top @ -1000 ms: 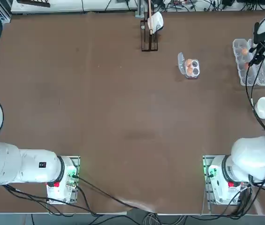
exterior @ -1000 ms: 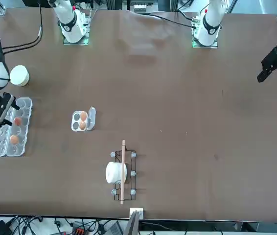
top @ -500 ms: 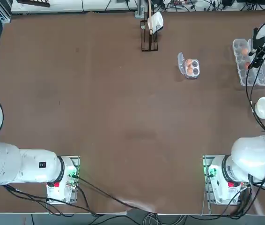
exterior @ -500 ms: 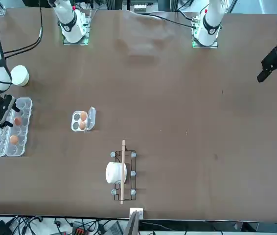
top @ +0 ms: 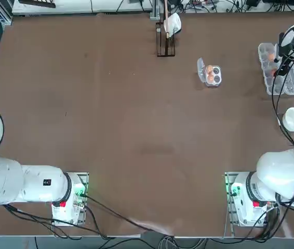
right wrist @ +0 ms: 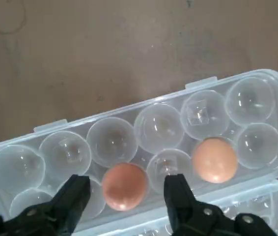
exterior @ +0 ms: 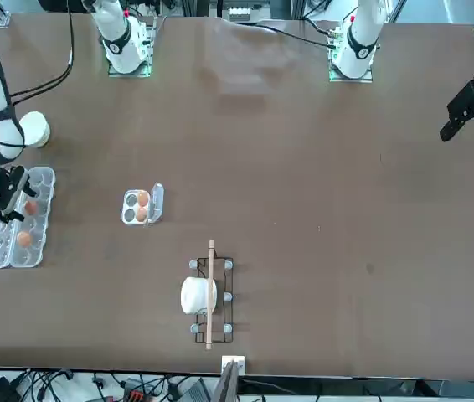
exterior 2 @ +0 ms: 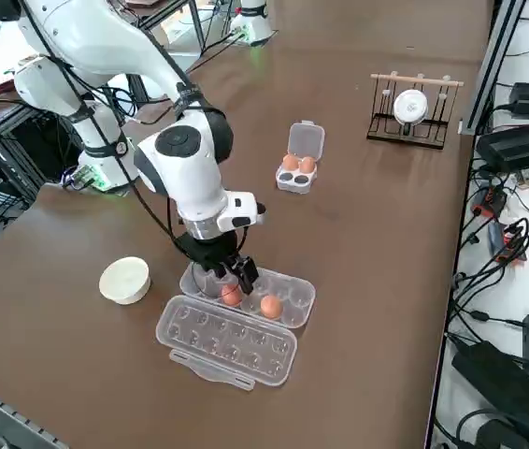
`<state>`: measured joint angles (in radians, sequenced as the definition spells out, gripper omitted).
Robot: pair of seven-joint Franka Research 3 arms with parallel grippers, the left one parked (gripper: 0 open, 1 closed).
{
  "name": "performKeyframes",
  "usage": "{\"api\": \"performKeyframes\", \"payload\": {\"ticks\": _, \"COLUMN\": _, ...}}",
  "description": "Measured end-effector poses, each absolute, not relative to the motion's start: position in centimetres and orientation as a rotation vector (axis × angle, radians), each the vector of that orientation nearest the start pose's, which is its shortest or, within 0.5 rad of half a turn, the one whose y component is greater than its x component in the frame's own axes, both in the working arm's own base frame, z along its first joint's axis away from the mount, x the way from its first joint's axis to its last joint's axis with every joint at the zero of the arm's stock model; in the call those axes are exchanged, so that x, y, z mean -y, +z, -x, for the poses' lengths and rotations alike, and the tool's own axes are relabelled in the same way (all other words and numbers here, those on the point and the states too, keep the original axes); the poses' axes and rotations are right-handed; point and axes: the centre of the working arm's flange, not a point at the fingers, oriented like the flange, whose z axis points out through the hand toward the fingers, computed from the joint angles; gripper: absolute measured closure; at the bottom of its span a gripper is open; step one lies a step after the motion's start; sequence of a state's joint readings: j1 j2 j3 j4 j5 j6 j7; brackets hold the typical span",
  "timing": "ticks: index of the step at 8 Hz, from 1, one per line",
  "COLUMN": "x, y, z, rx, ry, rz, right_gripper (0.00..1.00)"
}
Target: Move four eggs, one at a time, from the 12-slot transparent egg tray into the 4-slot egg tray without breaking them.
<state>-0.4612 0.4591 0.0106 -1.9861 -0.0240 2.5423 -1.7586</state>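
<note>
Brown surface (top: 136,124) carries the 12-slot transparent egg tray (exterior 2: 288,290) at the robot's right; its long axis runs away from the arm bases, slightly slanted, with the hinged lid (exterior 2: 227,341) opened toward the robot's right. Part of that lid is hidden by the right arm in the top view and cut off in the wrist view. 2 eggs (right wrist: 125,187) (right wrist: 214,160) sit in the lid-side row, 1 cup between them. The right gripper (right wrist: 127,189) hangs over this tray, jaws parted and holding nothing, covering parts of the end cups. The 4-slot egg tray (top: 213,75), farther left, holds 2 eggs (top: 209,68) (top: 210,79) beside its raised lid flap (top: 201,69). Which way each egg points, I cannot tell.
</note>
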Motion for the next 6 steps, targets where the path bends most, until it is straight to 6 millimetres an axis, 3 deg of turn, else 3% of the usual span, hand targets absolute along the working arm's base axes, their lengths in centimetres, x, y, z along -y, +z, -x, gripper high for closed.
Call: {"api": "performKeyframes", "payload": {"ticks": 6, "x": 28.4, "y": 22.7, "z": -56.2, "rx": 2.005, "ry": -0.049, "rz": 2.529, "right_gripper": 0.14}}
